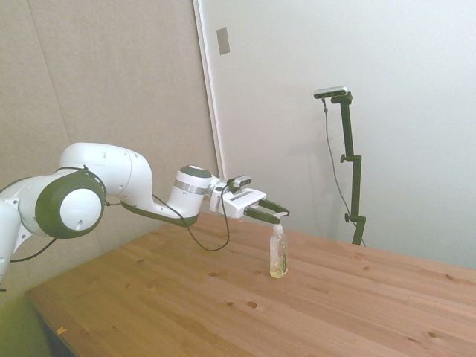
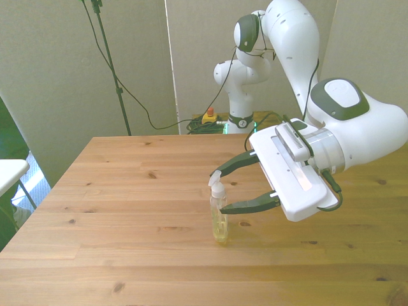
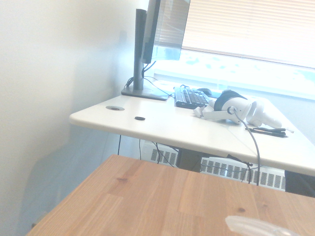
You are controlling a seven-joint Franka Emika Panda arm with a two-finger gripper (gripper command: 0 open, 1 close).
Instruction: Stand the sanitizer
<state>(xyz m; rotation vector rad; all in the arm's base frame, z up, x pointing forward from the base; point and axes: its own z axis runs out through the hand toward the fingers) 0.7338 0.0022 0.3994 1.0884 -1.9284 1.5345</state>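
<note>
Standing upright on the wooden table (image 2: 127, 191), the sanitizer (image 2: 220, 217) is sitting between the spread-open fingers of the gripper (image 2: 228, 189), untouched

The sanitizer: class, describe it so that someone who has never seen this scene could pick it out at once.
Start at the wooden table, then follow the white arm to its open pincer. Between the pincer's fingers stands the sanitizer, upright on the wood. It is the only loose item on the table: a small clear bottle of pale yellowish liquid with a white pump head.
</note>
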